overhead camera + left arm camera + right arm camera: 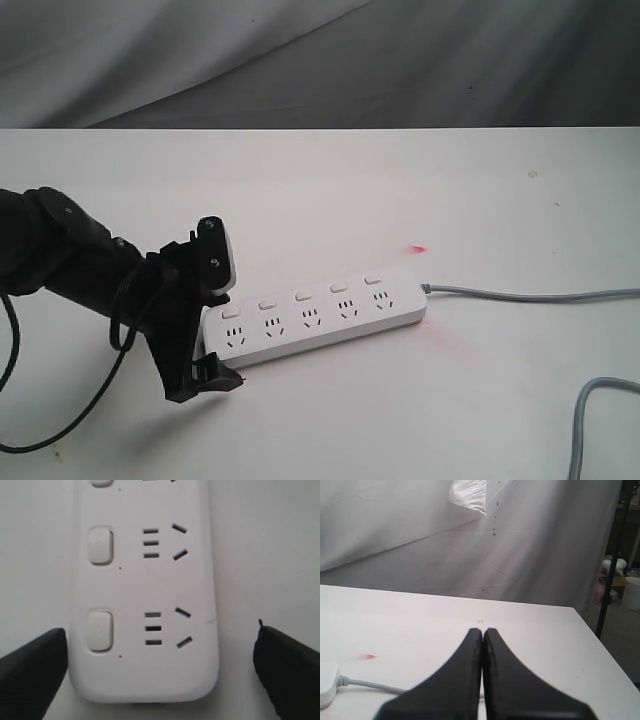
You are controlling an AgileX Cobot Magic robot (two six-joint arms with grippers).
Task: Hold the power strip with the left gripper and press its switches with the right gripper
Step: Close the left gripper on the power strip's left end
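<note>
The white power strip (320,318) lies flat on the white table, with its grey cord (530,296) running off to the right. A row of small switches (303,296) runs along its far side. My left gripper (217,318) stands open astride the strip's left end, one finger on each side. In the left wrist view the strip's rounded end (145,580) lies between the black fingers (35,665), with a clear gap only on the right side, and two switches (100,630) show. My right gripper (482,631) is shut on nothing, above the table beyond the strip's cord end (326,685). It is outside the exterior view.
A red light spot (417,249) lies on the table behind the strip's right end. A loop of grey cord (590,420) curls at the front right. Grey cloth hangs behind the table's far edge (320,128). A dark stand (612,565) is off the table's right side.
</note>
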